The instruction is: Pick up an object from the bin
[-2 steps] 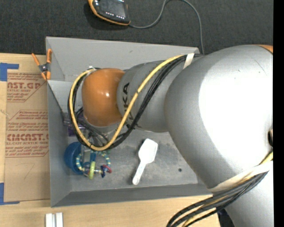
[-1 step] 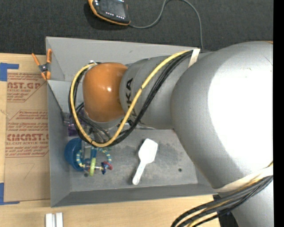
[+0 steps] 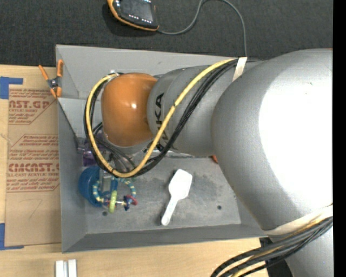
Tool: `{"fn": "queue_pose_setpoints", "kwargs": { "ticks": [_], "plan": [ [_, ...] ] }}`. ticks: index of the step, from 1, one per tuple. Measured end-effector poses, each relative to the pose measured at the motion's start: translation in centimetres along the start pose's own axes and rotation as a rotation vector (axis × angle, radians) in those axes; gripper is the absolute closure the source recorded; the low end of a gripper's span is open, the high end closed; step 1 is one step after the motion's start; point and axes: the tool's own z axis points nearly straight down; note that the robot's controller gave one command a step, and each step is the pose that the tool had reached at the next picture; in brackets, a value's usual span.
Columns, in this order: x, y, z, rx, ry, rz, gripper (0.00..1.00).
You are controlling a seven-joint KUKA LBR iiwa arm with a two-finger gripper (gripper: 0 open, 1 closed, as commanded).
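Hard to make out, left of the white scoop (image 3: 176, 193): the gripper (image 3: 110, 190), sunk beneath the orange wrist cover (image 3: 125, 108) and a loop of yellow and black cables (image 3: 93, 130). Cannot tell whether spread or pressed together, nor whether pinching anything. Covered by the grey arm (image 3: 270, 140): the far right part of the bin (image 3: 70, 216) and most of it beyond the scoop. Just peeping from under the arm, up and right of the scoop: an orange-red scrap (image 3: 214, 158), kind unclear. Half lost under the cables, up and well left of the scoop: a small purple thing (image 3: 87, 157). For a surface, speckled grey metal with sloping walls, bare around the scoop, itself lying flat with bowl toward the arm and handle toward the near wall. Outside, past the far wall from the scoop, a dark mat (image 3: 43, 21) with a black and orange device (image 3: 134, 13) on a cable; on the near side, pale wood (image 3: 162, 259). Well left of the scoop, close to the left wall: a blue round thing (image 3: 87, 186), seen right under the gripper and partly overlapped by it, contact impossible to judge. Between that and the scoop, just beside the gripper: a string of coloured beads (image 3: 128, 199).
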Motion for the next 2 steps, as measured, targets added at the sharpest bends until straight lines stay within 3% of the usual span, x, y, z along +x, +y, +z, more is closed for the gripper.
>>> {"fn": "queue_pose_setpoints", "kwargs": {
  "ticks": [2],
  "plan": [
    [0.07,0.01,-0.93,0.000,0.002,0.000,1.00]
  ]
}}
